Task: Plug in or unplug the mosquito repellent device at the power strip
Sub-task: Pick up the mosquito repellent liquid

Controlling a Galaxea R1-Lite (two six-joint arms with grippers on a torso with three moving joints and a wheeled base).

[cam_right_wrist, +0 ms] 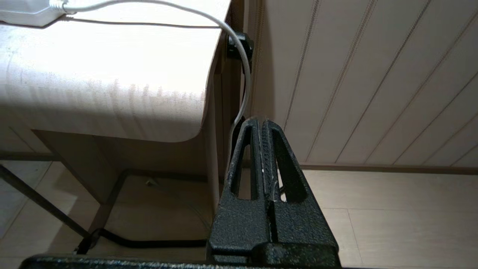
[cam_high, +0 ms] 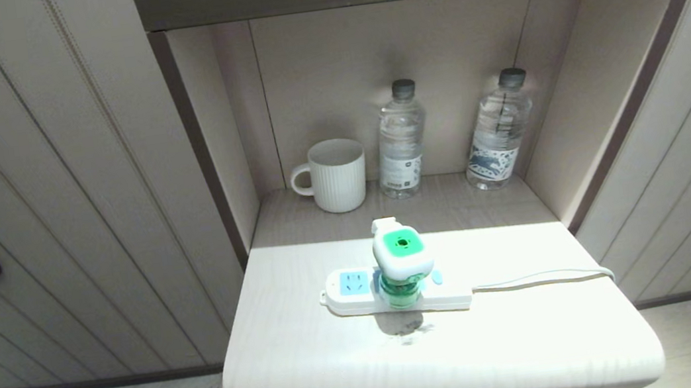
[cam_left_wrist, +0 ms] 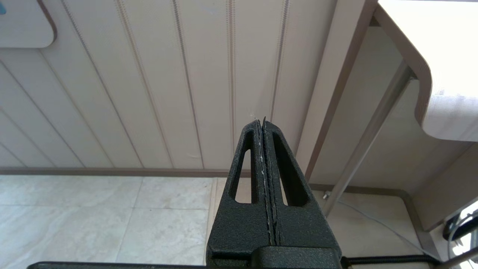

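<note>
Standing upright in the strip point(cam_high: 399, 295), the device point(cam_high: 400, 260) is plugged into a socket near the strip's middle, green top up and its green liquid bottle just above the strip's face. One light-blue socket shows free to its left. The strip lies across the front part of the table point(cam_high: 314, 365), and its cord point(cam_high: 543, 278) runs off to the right and drops over the table's edge. Behind, in the recess, stand a mug point(cam_high: 336, 175) and two water bottles point(cam_high: 400, 140), well apart from the device.

Neither arm shows in the head view. The left gripper point(cam_left_wrist: 263, 123) hangs low beside the table, pointing at the wall panelling, its jaws pressed together on nothing. The right gripper point(cam_right_wrist: 263, 123) is likewise closed and empty, below the table's right edge, near where the cord comes down.

Since the device already sits in the strip, the step ahead is most likely unplugging, and it has not begun. The next move calls for one arm to rise above the table, spread its jaws, and take the device by its white body. The pull should go straight up, and the light strip may lift with it unless the other gripper holds it down.
</note>
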